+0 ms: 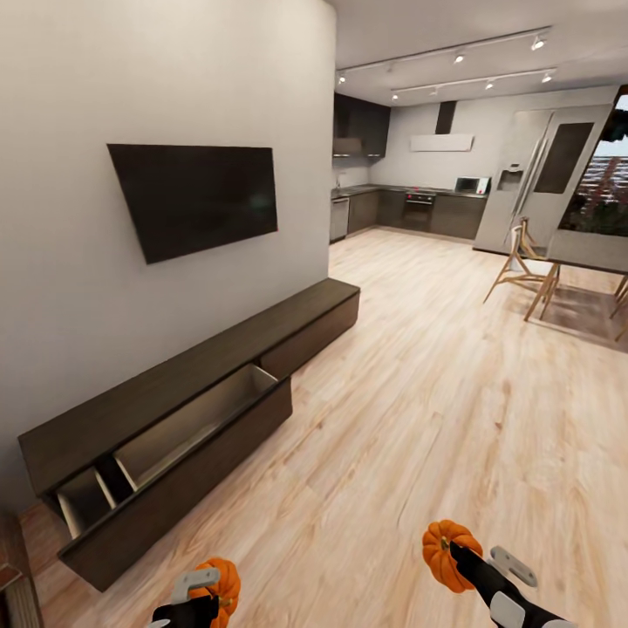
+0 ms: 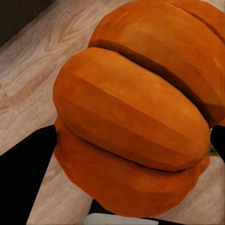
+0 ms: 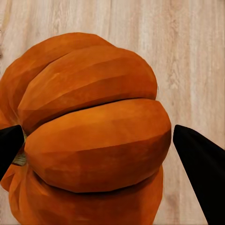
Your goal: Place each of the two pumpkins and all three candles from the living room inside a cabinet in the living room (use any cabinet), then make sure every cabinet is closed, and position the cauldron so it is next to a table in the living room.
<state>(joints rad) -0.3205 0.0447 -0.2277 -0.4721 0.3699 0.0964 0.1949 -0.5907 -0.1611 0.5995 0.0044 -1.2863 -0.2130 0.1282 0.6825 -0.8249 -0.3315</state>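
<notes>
Clearly left gripper (image 1: 209, 593) clamps pumpkin (image 1: 222, 586); right gripper (image 1: 453, 558) clamps second pumpkin (image 1: 445, 551).

Open-plan home, living rm running into kitchen. Flat TV (image 1: 194, 197) on the wall w/ a long low dark wood cabinet (image 1: 187, 419) under it, one drawer pulled out. Pale wood floor (image 1: 419, 419) throughout. At the back: dark kitchen units (image 1: 410, 211), oven, microwave, tall fridge (image 1: 541, 174). Dining chairs (image 1: 522, 266) at right.
</notes>
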